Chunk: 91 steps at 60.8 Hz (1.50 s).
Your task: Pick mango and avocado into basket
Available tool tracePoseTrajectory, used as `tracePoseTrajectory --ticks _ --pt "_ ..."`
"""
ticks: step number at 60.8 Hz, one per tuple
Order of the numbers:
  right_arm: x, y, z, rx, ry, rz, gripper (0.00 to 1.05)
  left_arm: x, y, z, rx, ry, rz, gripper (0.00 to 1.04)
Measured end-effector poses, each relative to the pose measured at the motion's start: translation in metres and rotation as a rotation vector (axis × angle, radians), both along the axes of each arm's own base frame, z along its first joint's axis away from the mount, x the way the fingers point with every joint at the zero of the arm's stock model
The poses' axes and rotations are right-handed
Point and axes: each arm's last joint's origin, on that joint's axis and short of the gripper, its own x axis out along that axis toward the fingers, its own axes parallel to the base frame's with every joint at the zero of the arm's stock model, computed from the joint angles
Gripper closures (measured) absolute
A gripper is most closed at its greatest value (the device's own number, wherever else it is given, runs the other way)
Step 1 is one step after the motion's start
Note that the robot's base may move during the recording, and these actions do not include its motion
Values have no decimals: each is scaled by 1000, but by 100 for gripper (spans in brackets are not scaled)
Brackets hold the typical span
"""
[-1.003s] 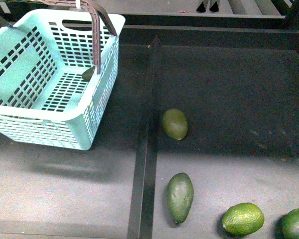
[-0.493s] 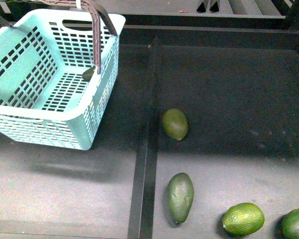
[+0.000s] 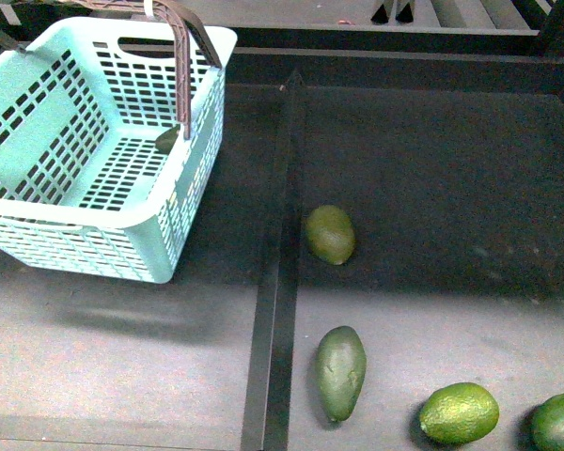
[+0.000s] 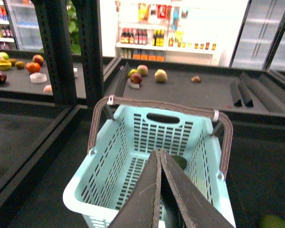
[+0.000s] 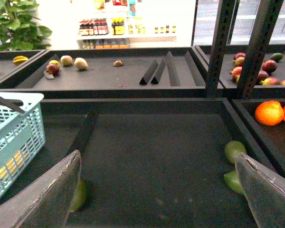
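The turquoise basket (image 3: 94, 218) stands at the back left of the dark shelf, its brown handle up. A dark green avocado (image 3: 166, 139) lies inside by the far wall and also shows in the left wrist view (image 4: 179, 161). My left gripper (image 4: 159, 152) is shut and empty, hanging over the basket (image 4: 115, 142). My right gripper (image 5: 156, 199) is open and empty above the right bay. Neither gripper shows in the front view. Two more dull green oval fruits (image 3: 330, 234) (image 3: 341, 371) lie by the divider. I see no mango clearly; yellow patches show through the basket slots (image 5: 9, 166).
A raised black divider (image 3: 274, 272) separates the basket's bay from the fruit bay. Two lime-green bumpy fruits (image 3: 459, 412) (image 3: 559, 423) lie at the front right. Oranges (image 5: 270, 113) sit in the bay beyond the right post. Shelf walls run along the back.
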Motion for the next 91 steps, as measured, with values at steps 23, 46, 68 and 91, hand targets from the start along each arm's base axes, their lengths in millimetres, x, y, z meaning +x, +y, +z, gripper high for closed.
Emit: tracePoseTrajectory --ticks 23,46,68,91 --pt "0 0 0 0 0 0 9 -16 0 5 1 -15 0 102" --pt "0 0 0 0 0 0 9 -26 0 5 1 -17 0 102" --pt "0 0 0 0 0 0 9 -40 0 2 1 -13 0 102" --pt "0 0 0 0 0 0 9 -40 0 1 1 -12 0 99"
